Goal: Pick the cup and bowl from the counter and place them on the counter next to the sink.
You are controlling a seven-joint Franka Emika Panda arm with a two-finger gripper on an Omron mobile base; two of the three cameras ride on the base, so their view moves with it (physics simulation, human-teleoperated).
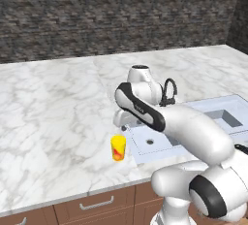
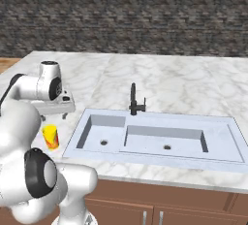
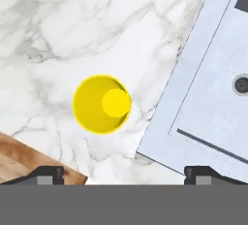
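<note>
Jaws spread wide, holding nothing, poised above the cup. Cup upright on the table, just beside the sink rim. Best lifted straight up, clear of the cup, before seeking the bowl.

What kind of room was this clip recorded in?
A simulated kitchen, most likely: a double-basin sink with a dark faucet is set into a white marble counter over brown wooden cabinets, and a yellow cup stands beside the sink.
</note>
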